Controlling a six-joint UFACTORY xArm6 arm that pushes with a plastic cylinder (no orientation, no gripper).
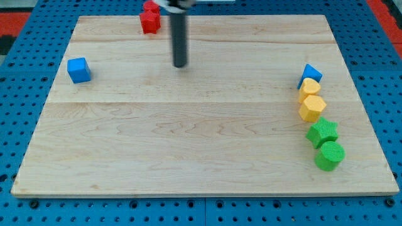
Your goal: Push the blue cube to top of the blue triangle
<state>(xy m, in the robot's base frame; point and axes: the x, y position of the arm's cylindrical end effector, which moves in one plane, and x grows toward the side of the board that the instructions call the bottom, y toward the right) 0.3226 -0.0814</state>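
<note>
Camera view: my tip (181, 64) is hovering mid-table (188, 138); there is no hand. The blue cube (79, 69) is sitting far left, needing a rightward push toward the blue triangle (310, 73).

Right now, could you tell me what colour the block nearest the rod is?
Red, in the camera view.

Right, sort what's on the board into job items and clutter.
Job:
blue cube, far left
blue triangle, far right
my tip, between them, touching nothing

Clutter:
two red blocks
two yellow blocks
two green blocks
</note>
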